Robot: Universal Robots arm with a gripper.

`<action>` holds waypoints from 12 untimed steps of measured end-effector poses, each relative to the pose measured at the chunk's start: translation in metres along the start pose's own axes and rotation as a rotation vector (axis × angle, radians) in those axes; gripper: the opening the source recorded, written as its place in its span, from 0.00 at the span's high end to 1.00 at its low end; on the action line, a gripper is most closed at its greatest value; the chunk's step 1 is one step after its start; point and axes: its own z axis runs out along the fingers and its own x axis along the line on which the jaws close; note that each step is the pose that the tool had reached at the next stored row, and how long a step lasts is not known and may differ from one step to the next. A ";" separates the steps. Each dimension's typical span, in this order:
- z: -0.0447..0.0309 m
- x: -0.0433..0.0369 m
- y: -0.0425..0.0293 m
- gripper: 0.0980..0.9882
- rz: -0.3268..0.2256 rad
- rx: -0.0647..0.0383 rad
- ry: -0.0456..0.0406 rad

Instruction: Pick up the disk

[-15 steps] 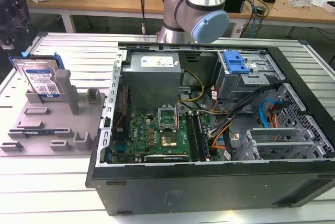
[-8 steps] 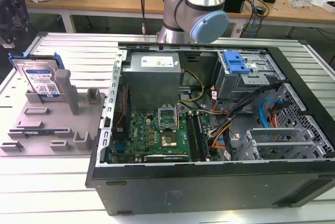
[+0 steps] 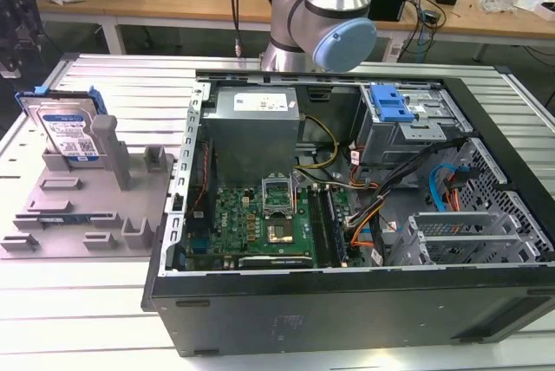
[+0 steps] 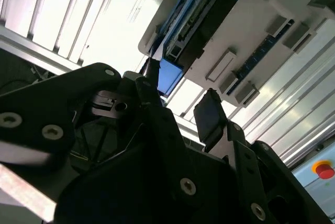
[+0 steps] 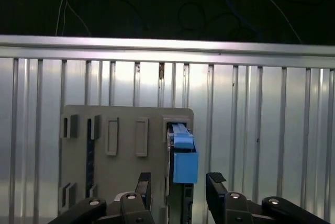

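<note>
**Approach to the disk: fingers open above the upright drive**

Nearest the camera in the first wrist view, the gripper (image 5: pixel 179 186) shows its two black fingers (image 5: pixel 144 182) spread wide, holding nothing. Between them in the picture, but farther off and untouched, is the disk (image 5: pixel 183 164). It is seen edge-on, with its blue side rail turned toward the camera. The second wrist view shows the same gap: both fingertips hang clear of the disk.

The disk stands on edge in a slot at one corner of a grey tray (image 5: pixel 152 116), which lies flat on a ribbed metal bench (image 5: pixel 261 130). In the exterior view the disk is upright at the tray's far corner, toward the exterior view's left. Its label faces outward and a grey post (image 3: pixel 110 141) stands just beside it. An opened computer case (image 3: pixel 347 302) sits beside the tray on the exterior view's right, and the arm (image 3: pixel 334 7) rises behind the case.

Step in hand, as judged: the approach that precedes the grasp; the pick-up itself is not yet made. A secure hold calls for the fingers to be centred on the thin edge, so that each meets one broad face. They must pass the blue rail without striking the slot walls or the post, and must close firmly before any lift straight out of the slot.
</note>
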 end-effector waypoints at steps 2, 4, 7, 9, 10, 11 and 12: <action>0.0008 0.0000 0.0011 0.50 0.000 0.001 0.0000; 0.0011 -0.0004 0.0014 0.50 0.000 0.001 0.0001; 0.0013 -0.0006 0.0014 0.50 0.008 0.001 0.0000; 0.0020 -0.0006 0.0014 0.50 0.024 0.000 -0.0002; 0.0026 -0.0006 0.0014 0.50 0.030 0.000 -0.0003; 0.0030 -0.0007 0.0014 0.50 0.033 0.000 -0.0003; 0.0036 -0.0010 0.0013 0.50 0.034 0.000 -0.0004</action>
